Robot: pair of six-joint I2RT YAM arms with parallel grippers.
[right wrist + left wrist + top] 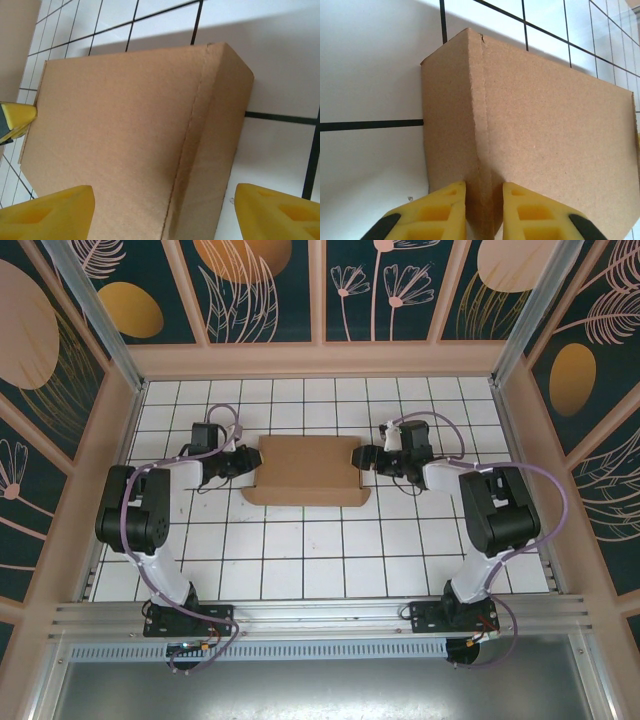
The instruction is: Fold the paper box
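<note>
**One brown paper box lying between two robot claws on a tiled table**

In the overhead view, two black-and-white arms rise from the bottom edge of the frame, one at lower left and one at lower right. They reach up across a white table ruled with black grid lines.

At the centre of the frame, slightly above the middle, lies the paper box. It is plain brown cardboard, flat and rectangular. A strip along its lower edge sticks out past both ends. Its top is closed, so the inside is hidden.

The left gripper meets the box's left end. In the left wrist view its yellow fingers stand narrow and pinch a creased corner edge of the cardboard between them.

The right gripper sits at the box's right end. In the right wrist view its yellow fingers stand wide apart, with the box's end between them and not gripped.

Count: one box, two arms, two claws, two yellow fingers on each.
</note>
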